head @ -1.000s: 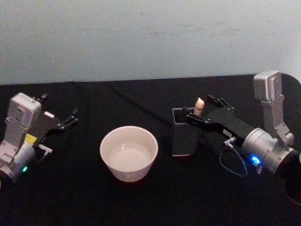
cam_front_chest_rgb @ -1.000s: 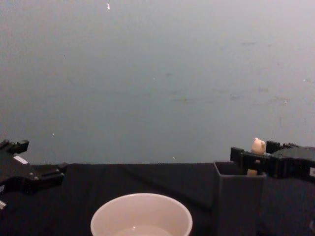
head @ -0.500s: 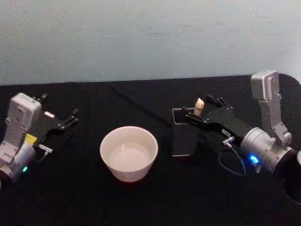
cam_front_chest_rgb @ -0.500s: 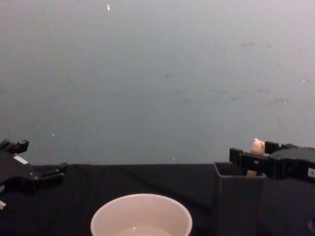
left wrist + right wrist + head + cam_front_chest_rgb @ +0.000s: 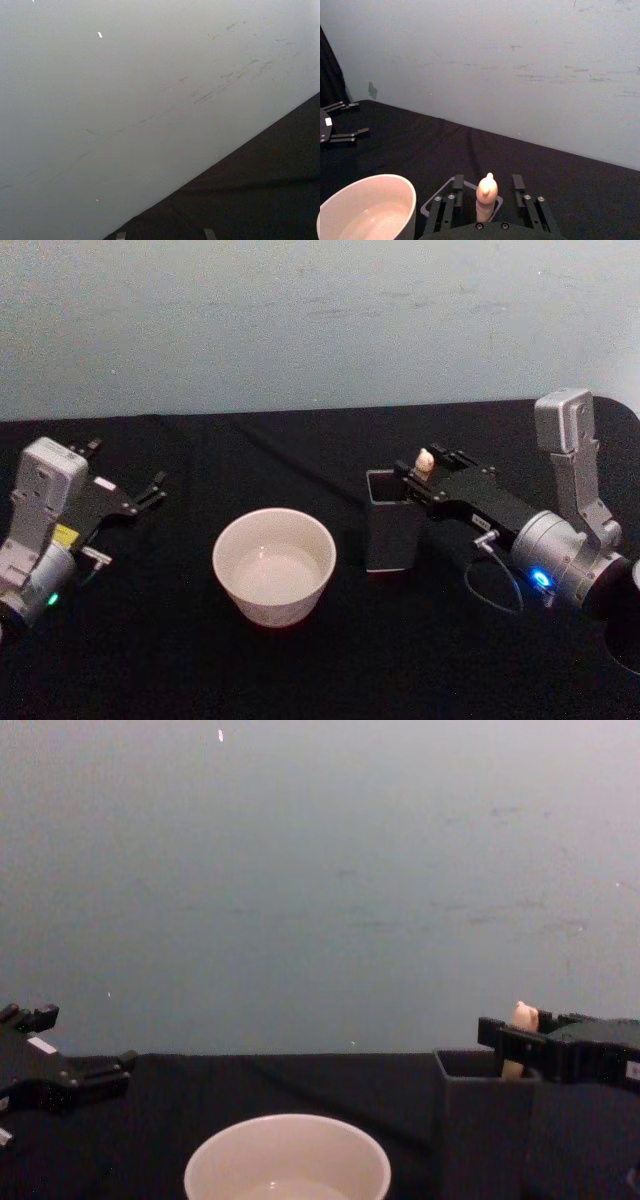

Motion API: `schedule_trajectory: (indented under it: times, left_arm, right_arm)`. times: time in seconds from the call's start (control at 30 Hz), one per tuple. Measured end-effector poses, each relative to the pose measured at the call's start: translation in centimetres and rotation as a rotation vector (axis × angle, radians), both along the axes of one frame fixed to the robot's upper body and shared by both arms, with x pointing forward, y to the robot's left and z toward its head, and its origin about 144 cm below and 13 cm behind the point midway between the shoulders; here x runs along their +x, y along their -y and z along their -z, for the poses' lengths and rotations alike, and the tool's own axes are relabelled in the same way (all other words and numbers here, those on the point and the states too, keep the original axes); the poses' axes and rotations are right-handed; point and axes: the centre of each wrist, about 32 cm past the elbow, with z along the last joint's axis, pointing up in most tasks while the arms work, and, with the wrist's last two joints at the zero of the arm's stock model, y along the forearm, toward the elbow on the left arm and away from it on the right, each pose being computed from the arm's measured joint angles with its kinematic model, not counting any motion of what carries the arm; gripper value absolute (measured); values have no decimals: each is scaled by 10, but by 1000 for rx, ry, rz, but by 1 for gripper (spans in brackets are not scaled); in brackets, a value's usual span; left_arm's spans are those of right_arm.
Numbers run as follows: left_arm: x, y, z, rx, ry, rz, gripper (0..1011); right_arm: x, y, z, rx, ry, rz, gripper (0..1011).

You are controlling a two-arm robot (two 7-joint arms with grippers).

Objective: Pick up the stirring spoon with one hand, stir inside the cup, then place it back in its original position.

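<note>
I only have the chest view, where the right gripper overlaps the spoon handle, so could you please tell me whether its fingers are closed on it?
Observer: No. The right wrist view shows the right gripper open, with the stirring spoon handle standing between its fingers and a gap on either side.
Operator: Thank you. Where in the holder does it stand?
Observer: The head view puts its tip over the far right corner of the holder.
</note>
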Motion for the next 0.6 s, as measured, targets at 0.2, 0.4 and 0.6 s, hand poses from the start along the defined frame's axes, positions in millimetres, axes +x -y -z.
schedule_trajectory:
  times: [0.2,0.4,0.6]
  left_arm:
    - [0,0,0,0,0,0,1001]
    - [0,0,0,0,0,0,1001]
    - [0,0,0,0,0,0,1001]
  right_arm:
    - [0,0,0,0,0,0,446]
    - [0,0,0,1,0,0,243]
    - [0,0,0,3,1,-1,213]
